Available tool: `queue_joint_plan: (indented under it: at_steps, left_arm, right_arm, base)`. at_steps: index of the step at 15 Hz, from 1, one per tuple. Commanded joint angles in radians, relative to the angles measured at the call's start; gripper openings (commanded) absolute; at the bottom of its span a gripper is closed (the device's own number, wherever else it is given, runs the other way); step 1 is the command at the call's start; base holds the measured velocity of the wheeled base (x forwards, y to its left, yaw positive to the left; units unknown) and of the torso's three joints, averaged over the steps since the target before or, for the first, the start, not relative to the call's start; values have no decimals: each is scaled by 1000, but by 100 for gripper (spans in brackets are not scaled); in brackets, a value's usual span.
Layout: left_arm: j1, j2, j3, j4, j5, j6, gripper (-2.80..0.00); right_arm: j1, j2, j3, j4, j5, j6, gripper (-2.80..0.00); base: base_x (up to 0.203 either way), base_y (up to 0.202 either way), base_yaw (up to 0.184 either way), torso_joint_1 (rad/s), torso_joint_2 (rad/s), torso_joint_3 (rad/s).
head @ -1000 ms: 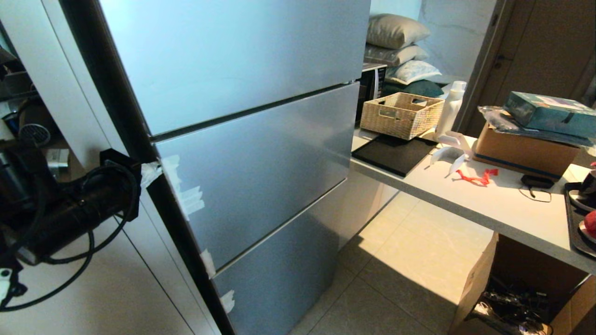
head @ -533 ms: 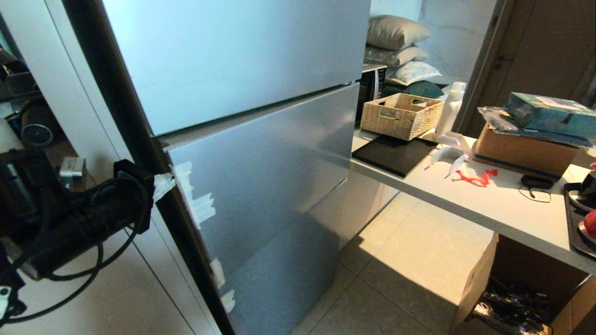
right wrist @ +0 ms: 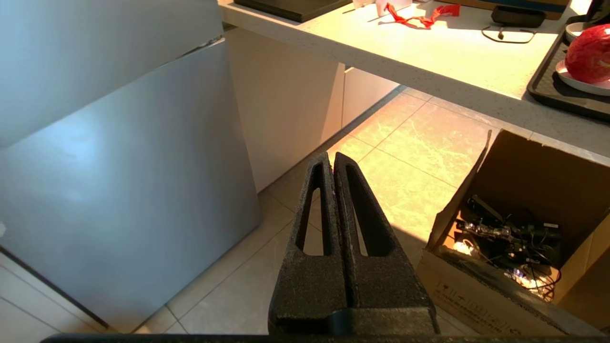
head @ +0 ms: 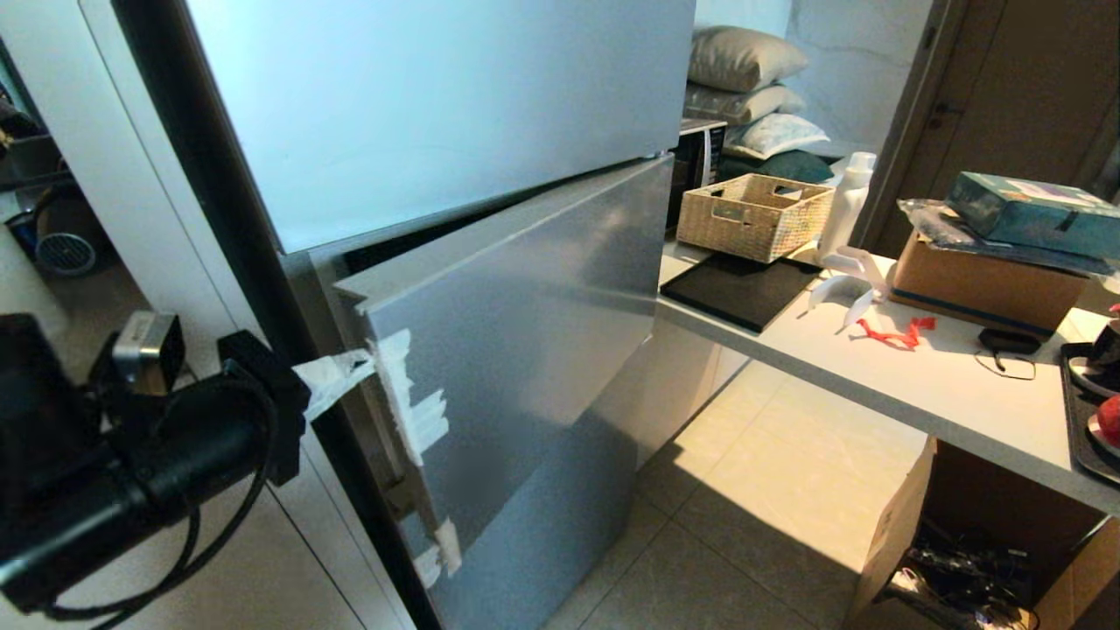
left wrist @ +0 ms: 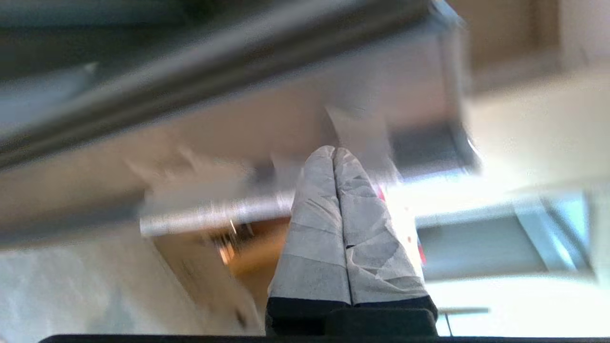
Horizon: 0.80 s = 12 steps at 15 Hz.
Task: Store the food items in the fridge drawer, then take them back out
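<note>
Door-opening is the step in hand, by my judgement. The left gripper [head: 339, 378], at 8 o'clock in the head view, has its paper-wrapped fingers [left wrist: 319, 190] pressed together with nothing visible between them. They are set against the taped free edge of the middle fridge door [head: 525, 332]. That door stands ajar, with a dark gap under the upper door [head: 437, 105]. The fridge drawer is hidden behind it.

To do this well, the pull should follow the door's arc around the hinge at 3 o'clock of the door. A straight tug could slip the closed fingers off the edge. The contact there looks shallow, so a slow, steady sweep suits it.

One round red food item [head: 1109, 418] sits on a plate in a dark tray [head: 1072, 411] at 3 o'clock, on the counter [head: 919, 385].

The right gripper [right wrist: 332, 159] hangs parked over the floor tiles, jaws shut and empty.

Open floor lies at 5 o'clock between fridge and counter. The counter's near edge and the cardboard box [head: 892, 542] beneath it bound the door's swing. The white cabinet [head: 262, 542] at 7 o'clock crowds the left arm.
</note>
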Motion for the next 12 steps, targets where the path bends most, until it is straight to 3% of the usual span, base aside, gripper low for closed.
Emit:
queue_joint_plan:
  at_steps: [1,3,5,7,10,12]
  left_arm:
    - [-111,-119,66,2,3,-6,-280]
    - [-190,-174,127,18,0,-5,-280]
    - [-200,-215,163,26,3,-1,-280]
    - [-173,-242,140,42,15,13,-280]
    - [-112,-146,16,57,134,84,-280]
    - [-105,-162,4,61,177,151,-280]
  right_arm:
    - [0,1,0,-1,-1,0,-280]
    - [0,1,0,-1,-1,0,-280]
    - [0,1,0,-1,-1,0,-280]
    - [0,1,0,-1,-1,0,-280]
    - [0,1,0,-1,-1,0,-280]
    - [0,1,0,-1,-1,0,-280]
  base:
    - [0,0,0,0,0,0]
    - [0,0,0,0,0,0]
    - [0,0,0,0,0,0]
    - [0,0,0,0,0,0]
    - [0,0,0,0,0,0]
    - [0,0,0,0,0,0]
